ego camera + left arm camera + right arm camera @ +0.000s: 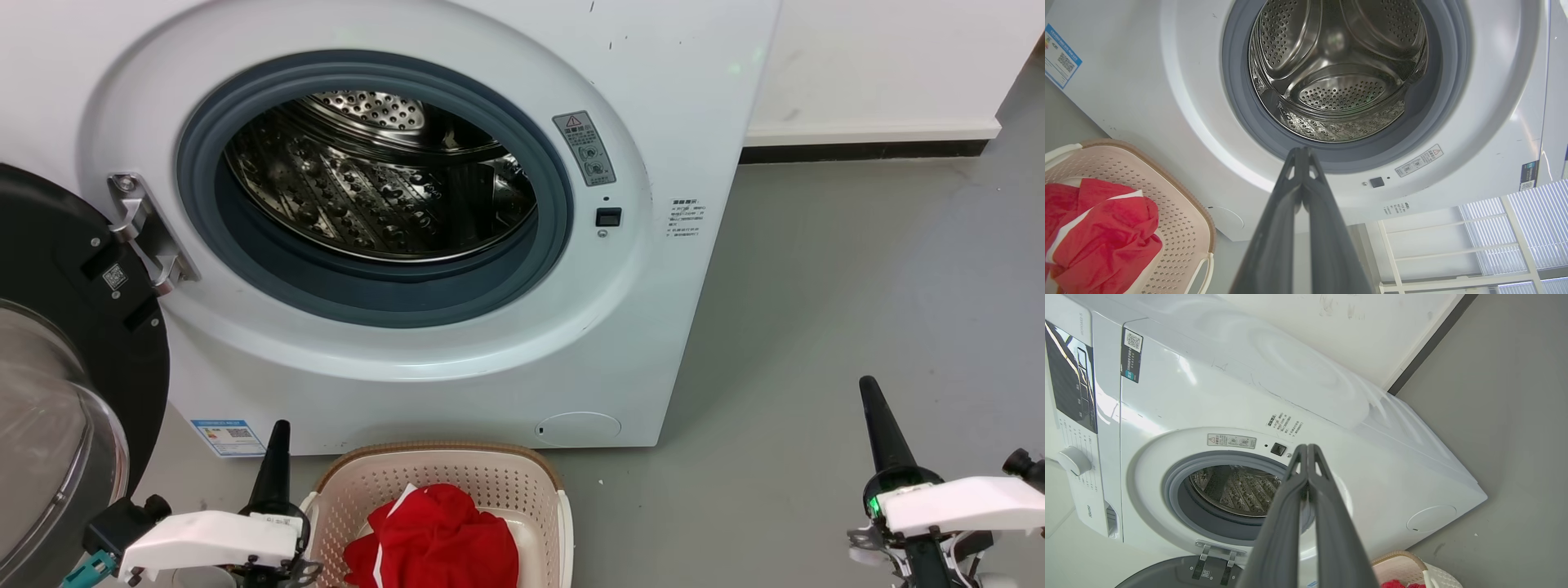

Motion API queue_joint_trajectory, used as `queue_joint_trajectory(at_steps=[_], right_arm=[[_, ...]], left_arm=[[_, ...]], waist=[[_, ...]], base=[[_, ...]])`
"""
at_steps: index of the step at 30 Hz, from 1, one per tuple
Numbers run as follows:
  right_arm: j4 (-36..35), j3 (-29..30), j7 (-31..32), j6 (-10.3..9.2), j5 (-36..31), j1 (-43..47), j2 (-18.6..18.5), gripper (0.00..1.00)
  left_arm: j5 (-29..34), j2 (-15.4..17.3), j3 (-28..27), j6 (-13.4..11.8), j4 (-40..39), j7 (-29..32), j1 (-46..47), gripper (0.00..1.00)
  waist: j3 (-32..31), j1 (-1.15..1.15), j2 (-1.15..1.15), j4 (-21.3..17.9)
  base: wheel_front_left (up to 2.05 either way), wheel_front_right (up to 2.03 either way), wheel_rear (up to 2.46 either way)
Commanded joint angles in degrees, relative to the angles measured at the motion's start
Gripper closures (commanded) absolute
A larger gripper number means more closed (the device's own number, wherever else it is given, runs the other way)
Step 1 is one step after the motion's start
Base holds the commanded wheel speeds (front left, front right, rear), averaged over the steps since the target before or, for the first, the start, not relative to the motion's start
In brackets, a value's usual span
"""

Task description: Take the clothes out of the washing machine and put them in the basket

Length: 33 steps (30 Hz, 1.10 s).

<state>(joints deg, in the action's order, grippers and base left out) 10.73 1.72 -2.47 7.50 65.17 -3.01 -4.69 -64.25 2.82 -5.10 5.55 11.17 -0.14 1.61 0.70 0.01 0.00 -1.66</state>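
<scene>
While the washing machine [678, 98] stands at 11 o'clock in the head view with its door [49, 327] swung open at 8 o'clock, the basket [457, 478] sits on the floor [857, 269] at 6 o'clock, just in front of it. The clothes [437, 539] are bunched inside the basket, red with white trim. Both tools narrow, fingers [1282, 228] pressed together, holding nothing: left tool [280, 433] at 7 o'clock beside the basket, right tool [869, 392] at 4 o'clock, well apart.
</scene>
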Motion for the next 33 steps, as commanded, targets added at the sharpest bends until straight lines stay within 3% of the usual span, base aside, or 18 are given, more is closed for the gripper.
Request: queue_joint_trajectory(at_steps=[1,33], right_arm=[[-0.3,0.2,0.2,0.0,1.4,-1.3,-0.3,1.0],[2.0,1.7,4.6,-0.01,19.1,-2.6,0.0,1.0]], left_arm=[[-1.3,0.1,-0.2,0.4,-0.3,0.3,1.4,1.0],[-18.4,0.1,-1.1,1.5,1.8,4.4,3.8,1.0]], waist=[[0.0,0.0,0.0,0.0],[-0.3,-0.01,0.0,1.0]], base=[[0.0,0.0,0.0],[0.0,0.0,0.0]])
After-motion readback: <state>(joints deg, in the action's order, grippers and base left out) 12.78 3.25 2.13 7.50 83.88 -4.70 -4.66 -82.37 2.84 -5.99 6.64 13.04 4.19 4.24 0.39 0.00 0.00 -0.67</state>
